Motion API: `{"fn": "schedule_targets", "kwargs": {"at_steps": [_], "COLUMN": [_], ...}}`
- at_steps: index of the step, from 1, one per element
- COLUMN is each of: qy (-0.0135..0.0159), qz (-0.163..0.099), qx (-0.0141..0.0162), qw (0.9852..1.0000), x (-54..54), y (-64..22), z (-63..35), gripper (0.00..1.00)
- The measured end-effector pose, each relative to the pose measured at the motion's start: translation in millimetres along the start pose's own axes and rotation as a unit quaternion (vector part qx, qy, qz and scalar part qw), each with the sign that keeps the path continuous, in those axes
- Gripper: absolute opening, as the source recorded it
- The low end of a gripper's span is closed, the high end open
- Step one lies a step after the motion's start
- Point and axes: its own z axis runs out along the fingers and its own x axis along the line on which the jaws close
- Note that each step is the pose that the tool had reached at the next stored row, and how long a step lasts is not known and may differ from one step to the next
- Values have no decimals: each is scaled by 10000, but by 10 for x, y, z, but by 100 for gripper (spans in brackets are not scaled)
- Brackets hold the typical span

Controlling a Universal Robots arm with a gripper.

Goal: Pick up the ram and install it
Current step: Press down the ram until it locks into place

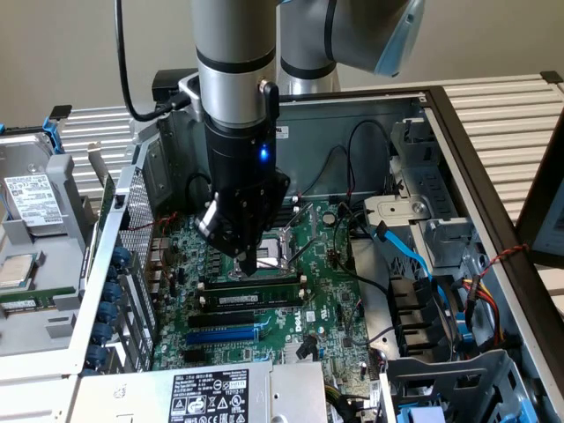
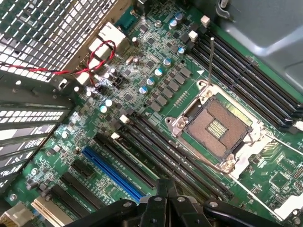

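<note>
The ram (image 1: 264,284), a long thin green stick, runs along the black memory slots just in front of the CPU socket (image 1: 284,240) on the green motherboard (image 1: 326,300). My gripper (image 1: 250,264) points straight down at the middle of the ram's top edge, with its fingers shut together. Whether the tips touch the ram I cannot tell. In the wrist view the shut gripper (image 2: 165,187) hangs over the black slots (image 2: 156,151) beside the CPU socket (image 2: 218,125). The gripper body hides what lies directly under it.
A blue expansion slot (image 1: 225,335) (image 2: 111,172) lies beyond the black slots. The open metal case (image 1: 352,115) walls in the board, with a perforated panel (image 1: 137,220) on the exterior view's left. Drive bays and blue cables (image 1: 405,256) are on its right. A power supply (image 1: 211,392) sits in front.
</note>
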Motion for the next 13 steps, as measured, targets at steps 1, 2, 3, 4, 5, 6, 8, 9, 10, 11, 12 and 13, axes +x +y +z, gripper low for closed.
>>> {"fn": "schedule_targets", "kwargs": {"at_steps": [1, 2, 3, 4, 5, 6, 8, 9, 10, 11, 12, 13], "qy": [0, 0, 0, 1, 1, 2, 2, 3, 3, 3, 2, 1], "qz": [71, 138, 201, 257, 314, 372, 487, 584, 640, 697, 751, 811], "qx": [-3, -5, -8, -9, -10, -11, -13, -14, -14, -14, -14, -14], "qw": [10000, 9999, 9998, 9997, 9995, 9993, 9988, 9983, 9979, 9976, 9972, 9967], "x": [0, 0, 0, 0, 0, 0, 0, 0, 0, 0, 0, 0], "y": [0, 0, 0, 0, 0, 0, 0, 0, 0, 0, 0, 0], "z": [0, 0, 0, 0, 0, 0, 0, 0, 0, 0, 0, 0], "gripper": [11, 11, 11, 11, 11, 11, 11, 11, 11, 11, 11, 11]}}
